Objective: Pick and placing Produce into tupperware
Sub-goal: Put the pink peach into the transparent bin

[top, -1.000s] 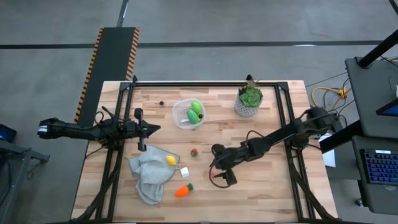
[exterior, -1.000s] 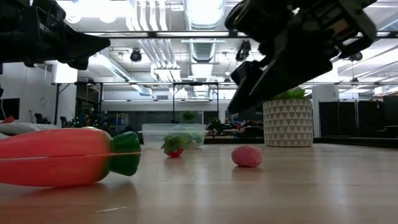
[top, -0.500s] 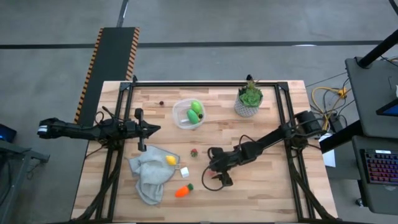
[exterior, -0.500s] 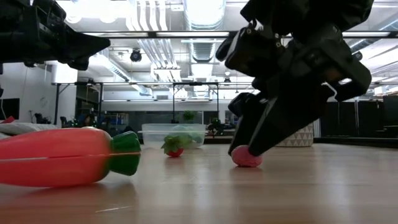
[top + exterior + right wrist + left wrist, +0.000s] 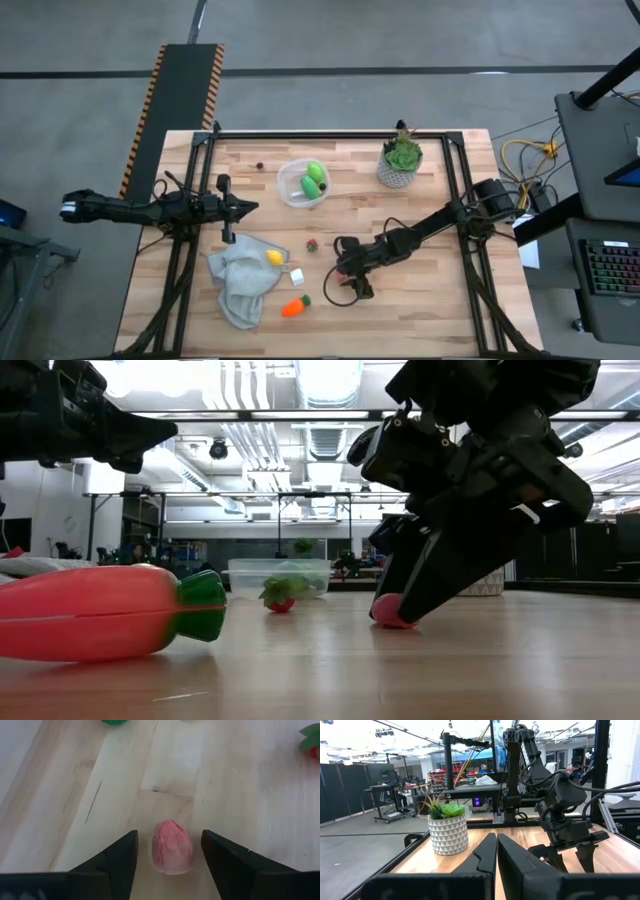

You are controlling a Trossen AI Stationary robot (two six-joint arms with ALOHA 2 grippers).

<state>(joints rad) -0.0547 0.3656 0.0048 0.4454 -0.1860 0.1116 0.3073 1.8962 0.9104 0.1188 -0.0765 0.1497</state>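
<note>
Since a second ago the right claw (image 5: 167, 851) has dropped from above the worktop (image 5: 420, 310) down around the pink piece (image 5: 172, 846); nothing else has shifted.

Far left, the left claw (image 5: 496, 851) waits above the worktop's left part, its fingers pressed together on nothing. Next come the grey cloth (image 5: 240, 280) with the lemon (image 5: 274, 257) on it, the small white cube (image 5: 297, 276) and the carrot (image 5: 294, 306) near the front edge. The tupperware (image 5: 303, 183) sits further back, already holding green pieces (image 5: 313, 179), with a tiny dark piece (image 5: 259, 166) to its left. A small red piece (image 5: 312, 244) lies between tupperware and right claw.

The right claw stands spread, one finger either side of the pink piece and neither touching it, tips close to the wood. The piece is small, rounded and looks soft, so an off-centre closure could squirt it sideways or roll it out. Fingertips scraping the worktop could also stall the closure. If grasped only at the tips, it may slip during the carry back to the tupperware, and the plant pot (image 5: 397, 170) stands close to that route.
</note>
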